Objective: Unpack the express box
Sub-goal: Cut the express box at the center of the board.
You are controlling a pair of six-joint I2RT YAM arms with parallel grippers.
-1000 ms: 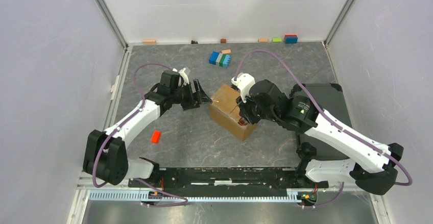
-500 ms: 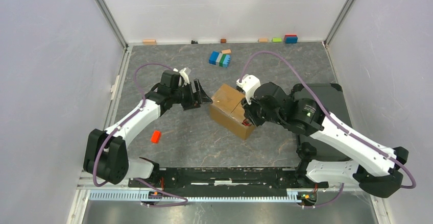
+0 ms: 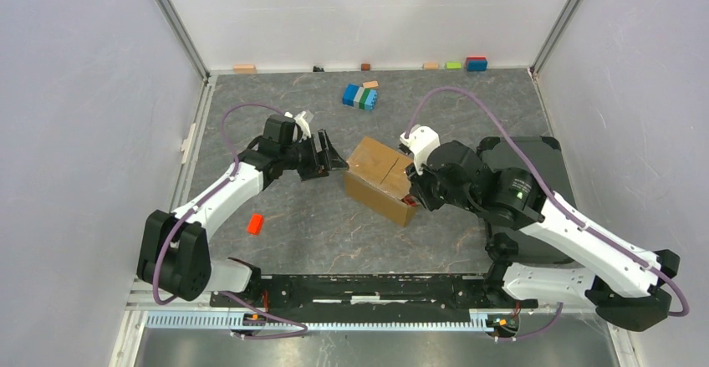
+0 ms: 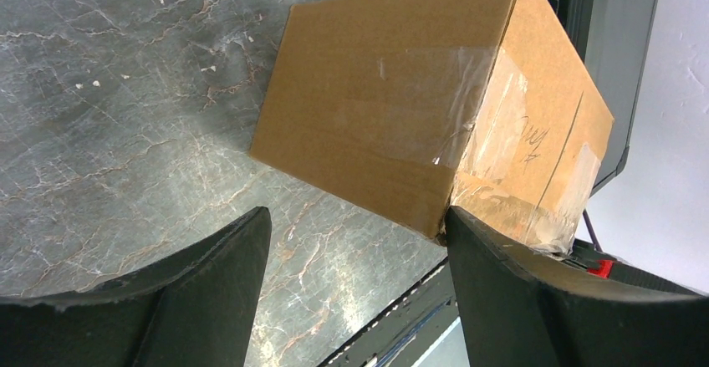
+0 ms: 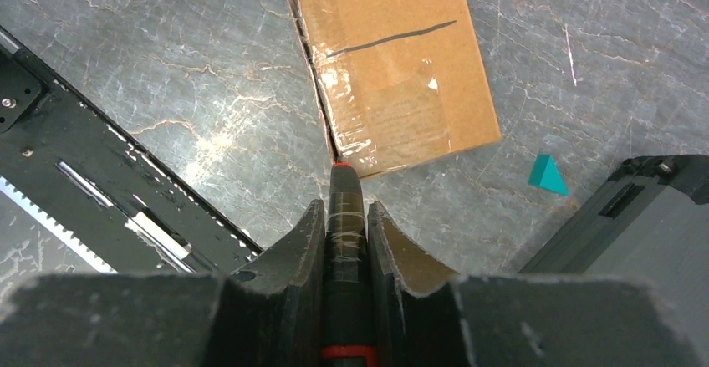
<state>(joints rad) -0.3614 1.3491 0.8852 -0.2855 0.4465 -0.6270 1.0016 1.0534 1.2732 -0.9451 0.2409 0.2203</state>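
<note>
The express box (image 3: 380,179) sits taped shut near the middle of the table (image 3: 318,225), the left gripper (image 3: 337,165) gaping wide and empty just off its left corner, while the right gripper (image 5: 345,210) pinches a black red-tipped tool (image 5: 344,185) whose tip is at the box's taped near-right corner.

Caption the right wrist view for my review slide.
Right end effector grips a black red-tipped tool, tip at a corner of the taped brown cardboard box.
</note>
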